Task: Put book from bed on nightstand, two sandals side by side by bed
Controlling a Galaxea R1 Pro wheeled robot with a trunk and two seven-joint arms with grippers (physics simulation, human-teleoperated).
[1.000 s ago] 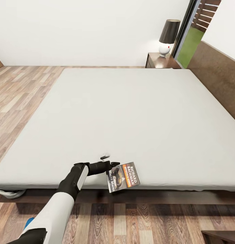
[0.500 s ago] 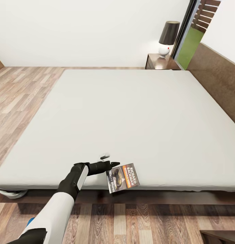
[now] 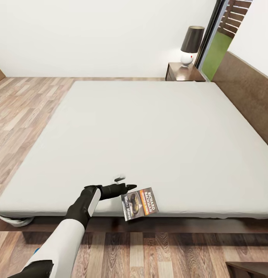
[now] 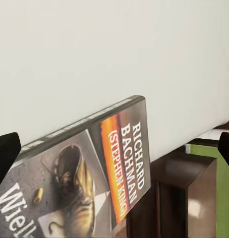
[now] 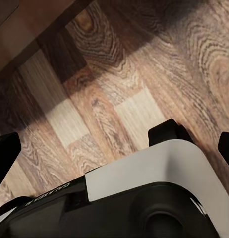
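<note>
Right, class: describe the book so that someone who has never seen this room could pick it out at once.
Start at the wide grey bed that takes up most of the room, and go to its near edge. There the book hangs partly over the dark frame, at the tip of the robot's black left hand. It is a thin paperback with an orange-red band and "Richard Bachman" in white letters.

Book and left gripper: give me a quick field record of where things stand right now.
book: at the left gripper's fingertips, over the bed's near edge, tilted
left gripper: beside the book; grip cannot be confirmed
bed: grey mattress
nightstand: at the far corner, carrying a lamp
right gripper: fingertips apart, over the wood floor
</note>
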